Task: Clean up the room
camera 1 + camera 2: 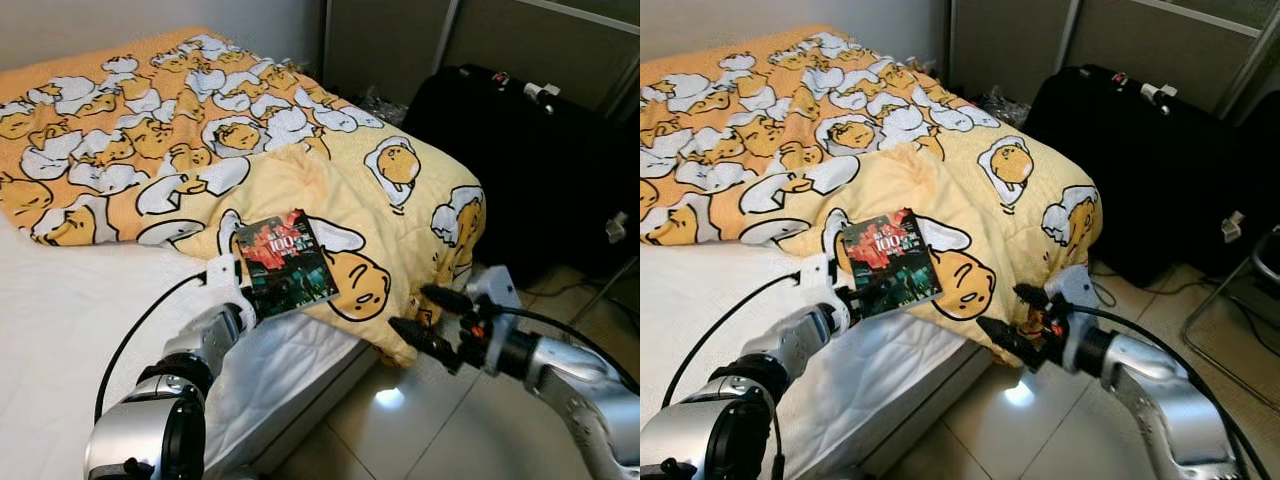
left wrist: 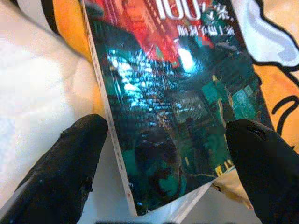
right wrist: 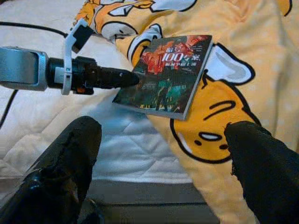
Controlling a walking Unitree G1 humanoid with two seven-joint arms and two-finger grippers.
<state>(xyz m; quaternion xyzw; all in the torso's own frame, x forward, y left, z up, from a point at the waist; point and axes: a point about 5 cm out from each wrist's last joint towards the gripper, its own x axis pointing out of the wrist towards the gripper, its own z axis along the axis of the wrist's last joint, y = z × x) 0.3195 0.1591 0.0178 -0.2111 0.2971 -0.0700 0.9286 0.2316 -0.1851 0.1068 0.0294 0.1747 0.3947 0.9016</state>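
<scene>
My left gripper [image 1: 262, 300] sits at the near edge of the book [image 1: 285, 262], its two black fingers [image 2: 70, 172] spread apart, one to each side of the book's lower corner. From the left wrist view the spine side lies just beside one finger and the cover's other edge near the second; I cannot tell whether either finger actually touches it. In the right wrist view one finger tip reaches the book's edge.

The book has a dark cover in red and teal with white lettering, "100" among it. It lies face up, slightly tilted, on the fold of the yellow duvet [image 1: 330, 190] where that fold meets the white mattress sheet [image 1: 70, 310]. Seen from my head, the book is at about 2 o'clock from my left gripper, and the bare sheet spreads out toward 9 o'clock.

My right gripper [image 1: 1012, 314] hangs off the side of the bed [image 1: 300, 395], at about 3 o'clock from the book, with its fingers held apart and nothing between them. It is just beside the hanging corner of the duvet, above the tiled floor [image 1: 420, 420].

The duvet, printed with egg-yolk cartoon figures, runs from the book up toward 11 o'clock across the bed. At about 2 o'clock stands a large black suitcase [image 1: 520, 150] against the grey wardrobe doors [image 1: 400, 40].
</scene>
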